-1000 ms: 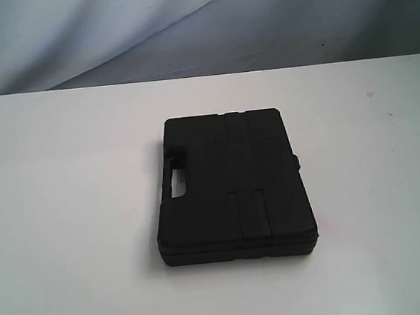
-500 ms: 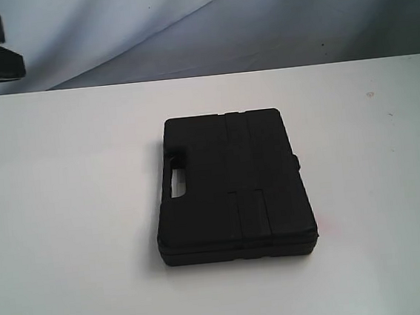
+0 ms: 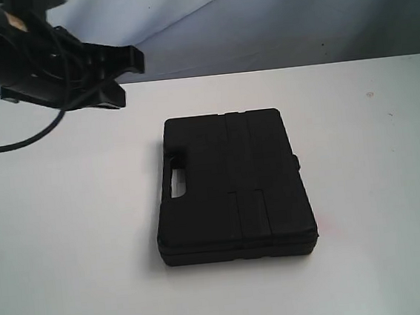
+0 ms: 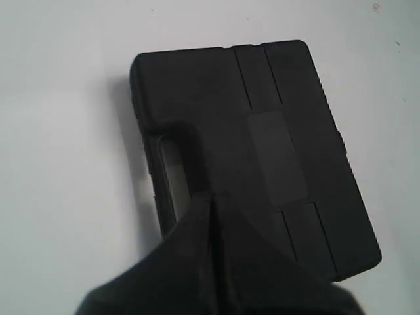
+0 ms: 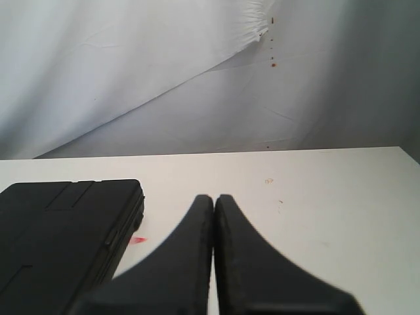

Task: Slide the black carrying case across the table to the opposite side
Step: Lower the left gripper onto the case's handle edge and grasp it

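Note:
The black carrying case (image 3: 231, 185) lies flat in the middle of the white table (image 3: 69, 238), its handle cutout (image 3: 177, 183) on the left side. My left gripper (image 3: 131, 76) hangs in the air up and to the left of the case, apart from it. In the left wrist view the left gripper (image 4: 211, 197) is shut and empty, with the case (image 4: 262, 131) below and beyond its tips. My right gripper (image 5: 214, 197) is shut and empty above bare table, and the case (image 5: 59, 223) lies off to one side. The exterior view does not show it.
A grey-white cloth backdrop (image 3: 256, 19) hangs behind the table's far edge. A black cable (image 3: 15, 143) droops from the left arm over the table. A faint red smear (image 3: 328, 228) marks the tabletop by the case's near right corner.
The left arm has come in from the upper left of the exterior view and moved right toward the case. The case has not moved.

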